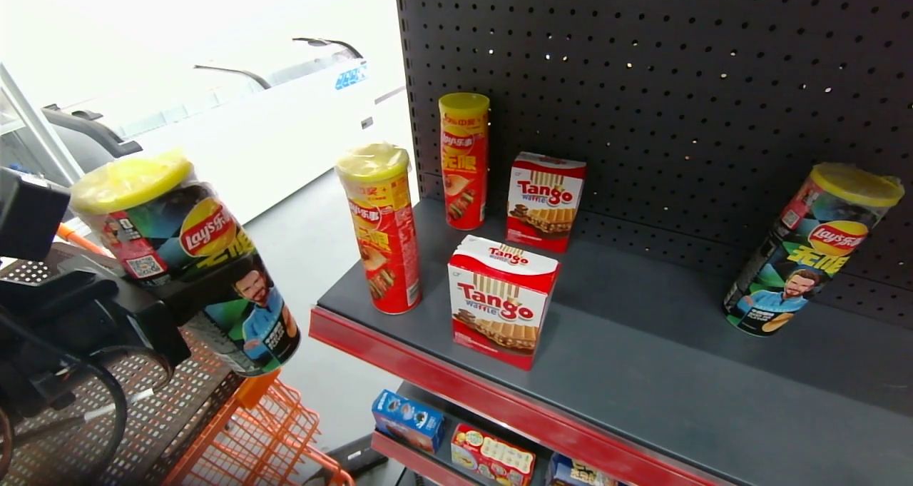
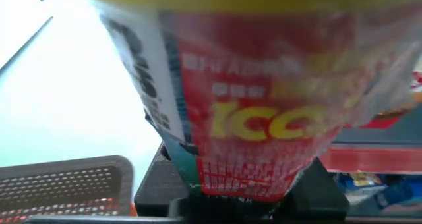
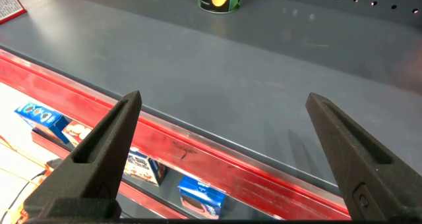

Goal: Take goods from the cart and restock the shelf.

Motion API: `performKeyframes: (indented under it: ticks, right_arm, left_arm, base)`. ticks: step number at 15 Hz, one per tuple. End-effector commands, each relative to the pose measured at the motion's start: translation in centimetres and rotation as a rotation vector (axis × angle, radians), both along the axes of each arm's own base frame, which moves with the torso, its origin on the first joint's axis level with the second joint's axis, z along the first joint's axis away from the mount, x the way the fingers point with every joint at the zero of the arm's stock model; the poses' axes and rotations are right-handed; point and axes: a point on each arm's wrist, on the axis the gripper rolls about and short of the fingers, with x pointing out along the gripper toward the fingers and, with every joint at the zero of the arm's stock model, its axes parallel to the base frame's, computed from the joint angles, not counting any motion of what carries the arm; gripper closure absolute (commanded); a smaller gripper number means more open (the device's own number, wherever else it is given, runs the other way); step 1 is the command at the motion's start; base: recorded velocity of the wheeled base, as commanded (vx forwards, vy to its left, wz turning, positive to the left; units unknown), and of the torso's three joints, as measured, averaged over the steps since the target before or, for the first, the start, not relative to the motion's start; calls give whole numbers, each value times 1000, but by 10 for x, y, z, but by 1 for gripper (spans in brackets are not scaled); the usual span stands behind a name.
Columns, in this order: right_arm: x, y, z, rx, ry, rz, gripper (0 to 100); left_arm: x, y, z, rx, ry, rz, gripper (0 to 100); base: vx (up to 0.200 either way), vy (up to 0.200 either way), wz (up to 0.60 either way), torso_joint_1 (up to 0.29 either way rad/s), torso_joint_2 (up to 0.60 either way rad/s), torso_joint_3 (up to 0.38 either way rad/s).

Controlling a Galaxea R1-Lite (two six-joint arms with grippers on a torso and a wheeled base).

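Head view: at 8 o'clock, above the orange cart (image 1: 250, 443), the left end effector (image 1: 153, 307) is clamped on a tilted dark chip can (image 1: 189, 257). It is probably best righted and stood by the matching can (image 1: 813, 250) at 3 o'clock on the shelf (image 1: 642, 372), portrait label outward. Left wrist view: the label print is too blurred to read. Right wrist view: the right end effector (image 3: 224, 158) hangs over the shelf's red edge, fingers apart.

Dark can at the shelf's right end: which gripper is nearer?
Right. The right gripper hangs open over the shelf front edge, facing the dark can; the left gripper grips a second can above the cart.
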Motion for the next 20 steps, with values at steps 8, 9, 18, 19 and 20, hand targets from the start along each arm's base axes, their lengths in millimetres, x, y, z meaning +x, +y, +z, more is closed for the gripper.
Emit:
performKeyframes:
  ticks: [8, 9, 18, 19, 20]
  right_arm:
    - [0, 0, 0, 0, 1, 2, 0]
    - [0, 0, 0, 0, 1, 1, 0]
    - [0, 0, 0, 0, 1, 2, 0]
    - [0, 0, 0, 0, 1, 2, 0]
    - [0, 0, 0, 0, 1, 2, 0]
  left_arm:
    - [-36, -33, 9, 15, 53, -261, 100]
    - [-44, -33, 10, 20, 64, -283, 100]
    - [-64, -29, 10, 21, 87, -412, 100]
    - [-63, -29, 11, 20, 84, -412, 100]
    - [-63, -29, 12, 19, 81, -410, 100]
  base:
    - [0, 0, 0, 0, 0, 0]
    - [0, 0, 0, 0, 0, 0]
    - [0, 0, -400, 2, 2, 1]
    - [0, 0, -600, 2, -2, 7]
    - [0, 0, -600, -2, 2, 2]
